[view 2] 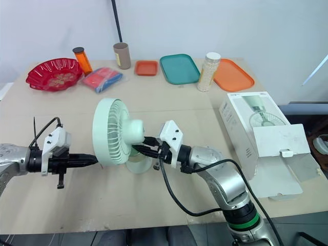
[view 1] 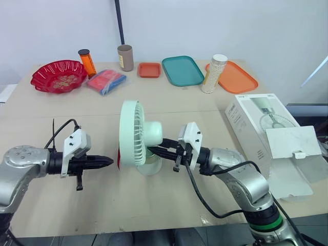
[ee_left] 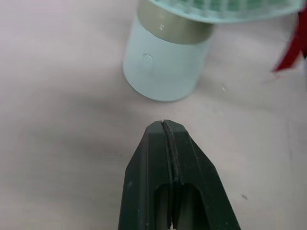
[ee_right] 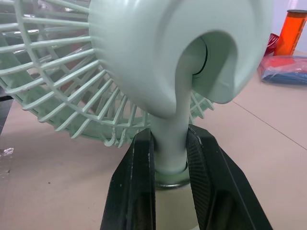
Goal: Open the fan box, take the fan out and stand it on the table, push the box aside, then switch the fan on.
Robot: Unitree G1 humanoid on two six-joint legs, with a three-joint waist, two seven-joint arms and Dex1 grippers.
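Mint-green plastic, the fan [view 1: 136, 134] stands on its round base [ee_left: 163, 67] on the tan table [view 1: 154, 215] in the middle of the head frame. The white fan box [view 1: 266, 138] lies with its flap open at the right of the frame, well apart from the fan, and by my reading the switching-on is done too. The right gripper [view 1: 154, 151] comes in from the right and pinches the fan's slim neck [ee_right: 169, 143] just above the base, one black finger on each side. The left gripper [view 1: 105, 162] hovers at the left of the frame with its fingers pressed together into one blunt point, aimed at the base and near it but not touching. A small round mark [ee_left: 147, 58] on the side of the base, seen from the left wrist, looks like the switch, though it is too faint to be sure. To do this well, the closed tip had to go in level and square onto that mark, low on the base rather than up at the grille. The push had to be short and straight, against the firm pinch on the neck, so that the fan neither slid nor tipped towards the right of the frame. The fan's long axis runs upright from base to head. Its round grille faces the left of the frame, towards the left gripper, with the motor hub behind it on the right, so the disc shows nearly edge-on from the head camera
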